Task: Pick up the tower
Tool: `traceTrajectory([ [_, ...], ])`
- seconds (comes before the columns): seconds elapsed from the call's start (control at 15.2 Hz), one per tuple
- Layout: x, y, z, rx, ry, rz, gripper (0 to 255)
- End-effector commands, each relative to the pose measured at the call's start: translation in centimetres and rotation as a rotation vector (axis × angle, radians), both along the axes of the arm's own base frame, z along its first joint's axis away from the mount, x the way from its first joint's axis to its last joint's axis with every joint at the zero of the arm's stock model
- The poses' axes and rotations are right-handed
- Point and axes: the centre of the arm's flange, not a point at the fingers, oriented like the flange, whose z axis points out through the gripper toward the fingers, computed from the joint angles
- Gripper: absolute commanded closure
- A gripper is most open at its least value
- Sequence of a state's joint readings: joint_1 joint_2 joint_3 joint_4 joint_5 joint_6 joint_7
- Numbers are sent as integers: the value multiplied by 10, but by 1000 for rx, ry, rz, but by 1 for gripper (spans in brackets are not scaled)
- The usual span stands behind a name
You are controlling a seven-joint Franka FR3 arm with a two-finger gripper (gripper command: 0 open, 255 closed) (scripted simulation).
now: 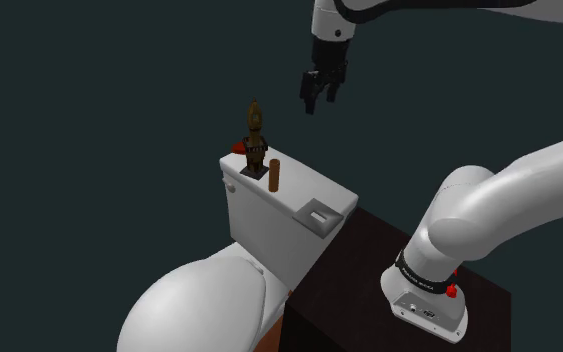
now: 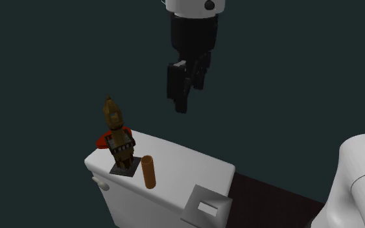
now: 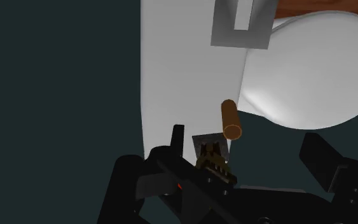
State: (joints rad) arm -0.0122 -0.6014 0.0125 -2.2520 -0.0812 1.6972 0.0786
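**Pincer aloft, tower on cistern lid**

The all-black two-finger pincer [image 1: 318, 100] hung in the air above the toilet, higher than the tower and to its right in the shoulder view, touching nothing. In the wrist view its fingers stood wide apart and gripped nothing.

The brown-and-gold tiered tower on a dark square base [image 1: 256, 142] stood upright on the white toilet cistern lid [image 1: 304, 190], toward the lid's far left end in the shoulder view. A small red object [image 1: 238, 148] sat just behind the tower, partly hidden by it. A short brown cylinder [image 1: 275, 175] stood upright just beside the tower's base, on its near right. A grey rectangular slotted piece [image 1: 319, 213] lay at the lid's other end, well apart from the tower. The white closed toilet seat cover [image 1: 199, 305] lay below. The dark box stand [image 1: 369, 255] was at the lower right.
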Motion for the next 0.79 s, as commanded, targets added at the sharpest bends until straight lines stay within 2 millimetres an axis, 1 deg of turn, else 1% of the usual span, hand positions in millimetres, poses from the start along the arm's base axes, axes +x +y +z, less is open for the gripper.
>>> traceTrajectory([
  [0.0,21,6,-10,-3,-40,-43,0],
  [0.4,85,12,-25,-14,-150,-167,0],
  [0.73,139,10,-32,-24,-241,-270,0],
])
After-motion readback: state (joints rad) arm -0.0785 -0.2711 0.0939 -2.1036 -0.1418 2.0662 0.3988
